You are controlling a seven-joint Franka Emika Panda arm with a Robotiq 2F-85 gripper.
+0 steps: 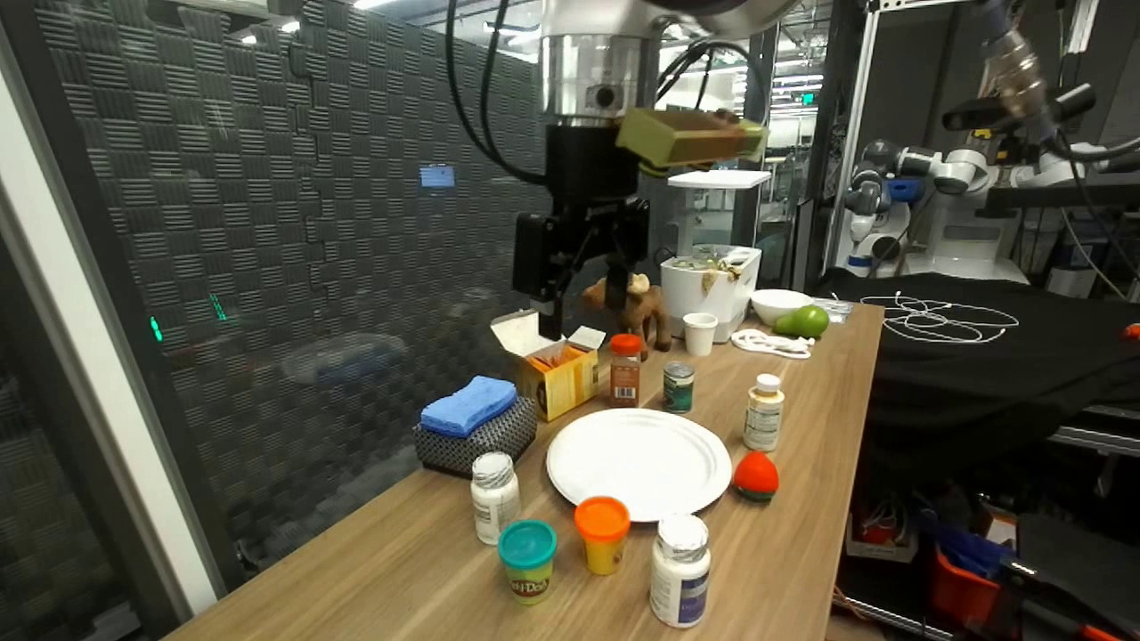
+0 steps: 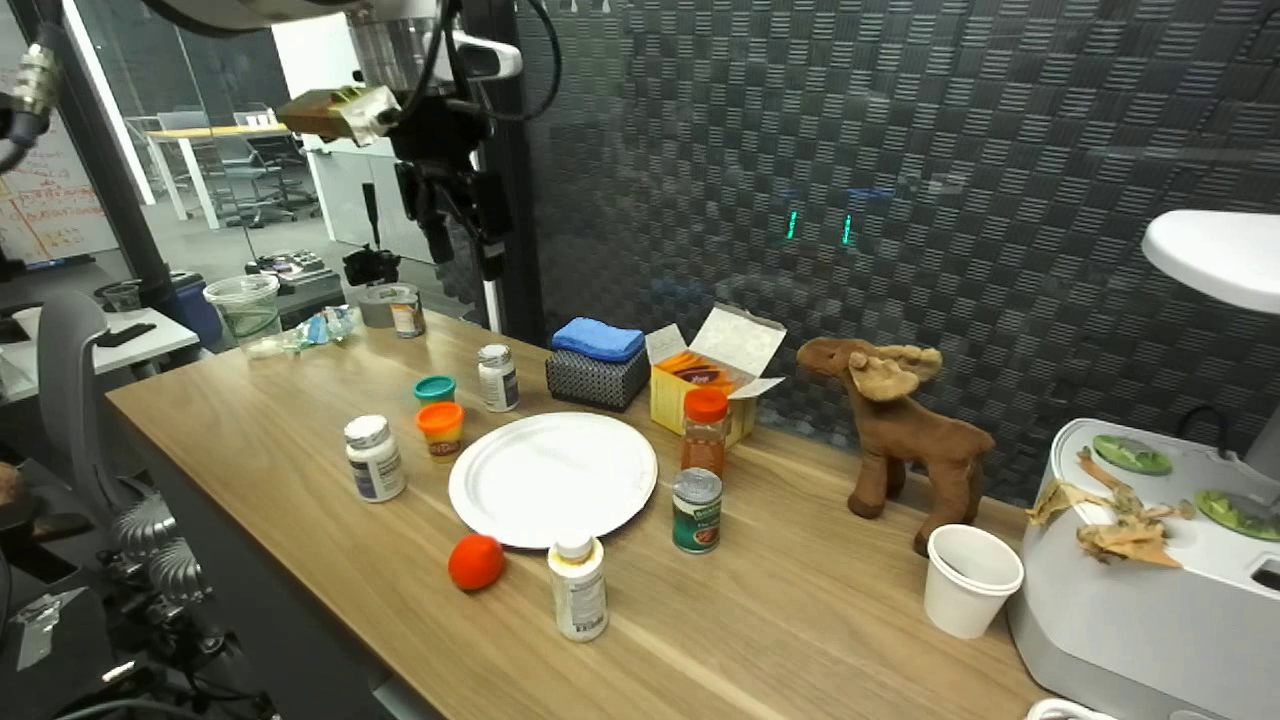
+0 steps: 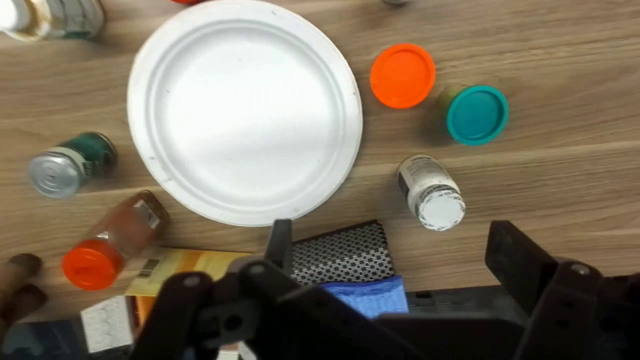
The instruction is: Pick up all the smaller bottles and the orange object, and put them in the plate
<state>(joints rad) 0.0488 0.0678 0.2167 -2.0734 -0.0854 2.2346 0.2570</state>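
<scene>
- Gripper (image 3: 390, 225) along the bottom of the wrist view: jaws spread wide apart, nothing held between them. In both exterior views it hangs above the wooden table (image 1: 401, 570), over the things standing there.
- Plate (image 1: 639, 463): white, round, flat on the wood, a little below and right of centre in an exterior view; large in the upper left-middle of the wrist view.
- Left bottle (image 1: 496, 499): white, upright, to the left of the plate in an exterior view.
- Front bottle (image 1: 680, 570): white with purple-blue on the label, upright, lower middle of frame.
- White-capped bottle (image 1: 763, 414): upright, at the plate's upper right.
- Teal-lidded tub (image 1: 527, 561) and orange-lidded tub (image 1: 603, 534): upright, near each other below the plate, between left and front bottles.
- Red-orange object (image 1: 756, 474): rounded, on the wood just beside the plate's right edge.
- Red-capped jar (image 1: 626, 369), brownish, and green can (image 1: 678, 387): upright, just past the plate's upper edge.
- Blue cloth (image 1: 468, 405): folded on the patterned box (image 1: 499, 436), upper left of the plate. Open yellow box (image 1: 570, 387) beside, orange packets (image 2: 695, 370) inside.
- Brown toy moose (image 2: 905, 430) standing, white cups (image 2: 965, 595) near it: right side of an exterior view.
</scene>
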